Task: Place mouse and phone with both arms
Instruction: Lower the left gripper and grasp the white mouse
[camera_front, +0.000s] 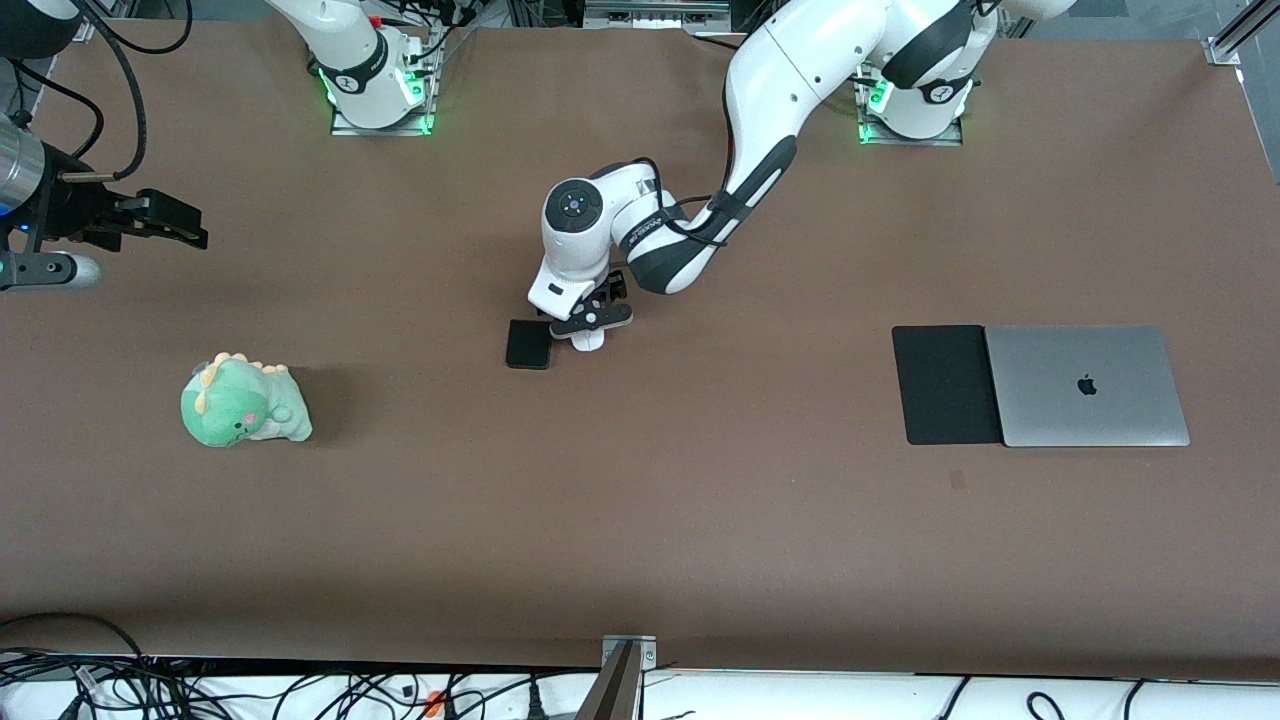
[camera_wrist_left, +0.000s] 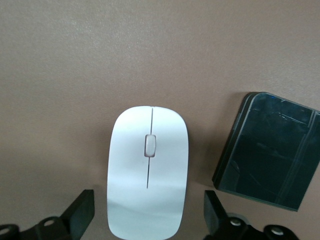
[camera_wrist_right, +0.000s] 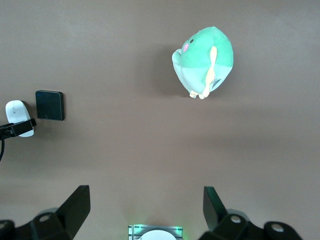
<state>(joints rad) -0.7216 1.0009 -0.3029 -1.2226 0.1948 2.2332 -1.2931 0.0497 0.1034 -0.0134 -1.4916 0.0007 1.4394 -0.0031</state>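
Note:
The white mouse (camera_front: 588, 341) lies on the brown table near its middle, and the black phone (camera_front: 529, 344) lies flat just beside it toward the right arm's end. My left gripper (camera_front: 592, 320) is low over the mouse and open. In the left wrist view one finger (camera_wrist_left: 82, 212) stands at each side of the mouse (camera_wrist_left: 148, 172), with a gap on both sides, and the phone (camera_wrist_left: 270, 150) lies beside them. My right gripper (camera_front: 180, 222) waits open and empty in the air over the right arm's end of the table. Its wrist view shows the phone (camera_wrist_right: 50, 105) and mouse (camera_wrist_right: 17, 114) far off.
A green dinosaur plush (camera_front: 243, 402) lies toward the right arm's end, nearer the front camera than the right gripper; it also shows in the right wrist view (camera_wrist_right: 205, 60). A closed grey laptop (camera_front: 1085, 385) and a black mouse pad (camera_front: 940, 385) lie side by side toward the left arm's end.

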